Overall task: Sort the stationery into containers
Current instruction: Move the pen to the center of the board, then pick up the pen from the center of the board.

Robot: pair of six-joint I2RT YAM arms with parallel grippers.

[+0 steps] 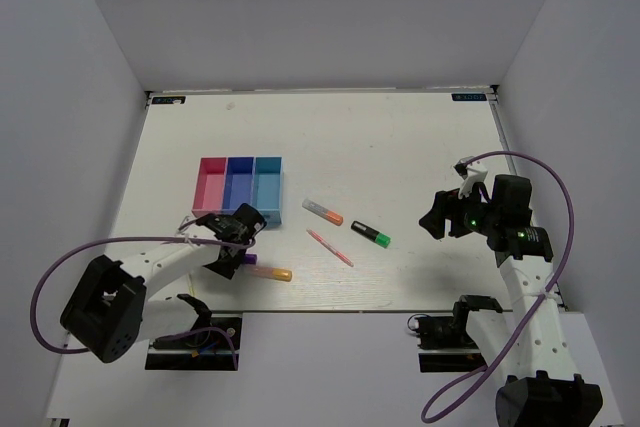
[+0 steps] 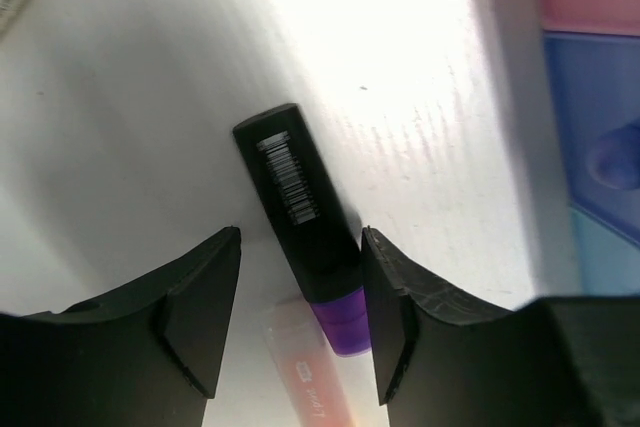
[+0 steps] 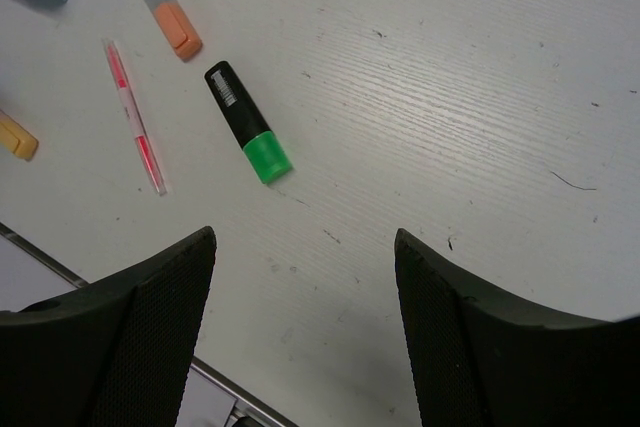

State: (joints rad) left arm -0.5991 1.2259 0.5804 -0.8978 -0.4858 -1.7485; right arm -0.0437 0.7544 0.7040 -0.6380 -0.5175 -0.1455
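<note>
Left wrist view is showing the left gripper (image 2: pixel 301 239) straddling the purple-capped highlighter (image 2: pixel 298 202) on the counter (image 2: pixel 140 97), fingers apart and not yet pinching. A pick seems to be starting, and it is calling for closing, lifting and carrying to the three-compartment tray (image 2: pixel 590 97) at upper right. A pink-and-orange highlighter (image 2: pixel 305 382) is running off the bottom edge. Right gripper (image 3: pixel 303 247) is hovering, fingers spread wide and holding nothing.

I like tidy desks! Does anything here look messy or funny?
Nothing looks broken or spilled. Six pens just lie loose outside the tray: grey-and-orange marker, pink pen, green highlighter, purple highlighter, pink-and-orange marker, pale-yellow pen.
</note>
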